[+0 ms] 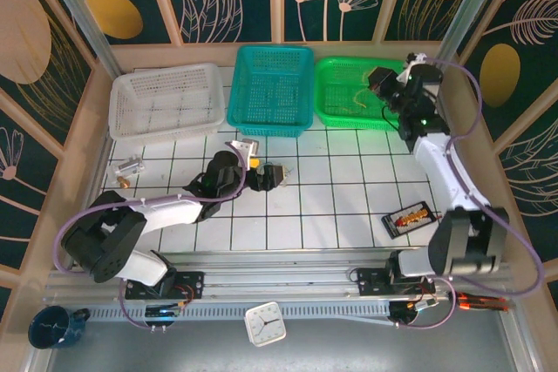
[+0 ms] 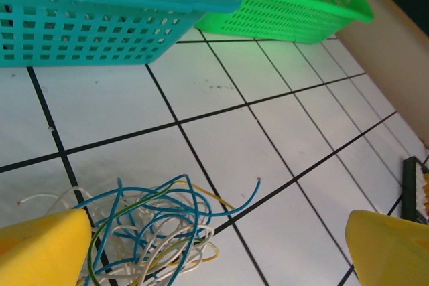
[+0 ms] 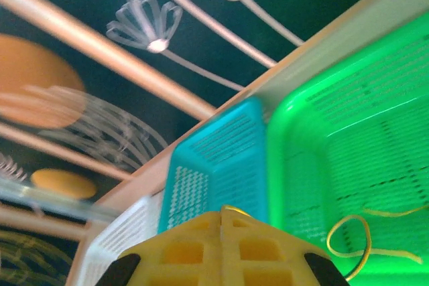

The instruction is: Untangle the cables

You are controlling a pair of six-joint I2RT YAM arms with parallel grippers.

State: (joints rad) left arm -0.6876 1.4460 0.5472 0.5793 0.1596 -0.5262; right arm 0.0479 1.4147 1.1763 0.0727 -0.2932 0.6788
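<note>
The cables (image 2: 144, 232) lie in a small loose tangle of blue, white and yellow wires on the white tiled table, one blue end curling out to the right. My left gripper (image 2: 214, 252) is open and low over the table. Its left yellow finger (image 2: 40, 249) is right by the tangle and the right finger (image 2: 389, 246) is far off. In the top view the left gripper (image 1: 264, 173) sits mid-table. My right gripper (image 3: 221, 229) is shut over the green basket (image 3: 362, 138), with a thin yellow cable (image 3: 233, 209) showing at its tip. Yellow cable loops (image 3: 348, 236) lie in that basket.
Along the back stand a white basket (image 1: 166, 102), a teal basket (image 1: 270, 89) and the green basket (image 1: 344, 115). A small black box (image 1: 410, 215) lies near the right arm and a metal piece (image 1: 131, 167) at the left. A clock (image 1: 264, 324) and a blue mug (image 1: 52, 327) sit in front.
</note>
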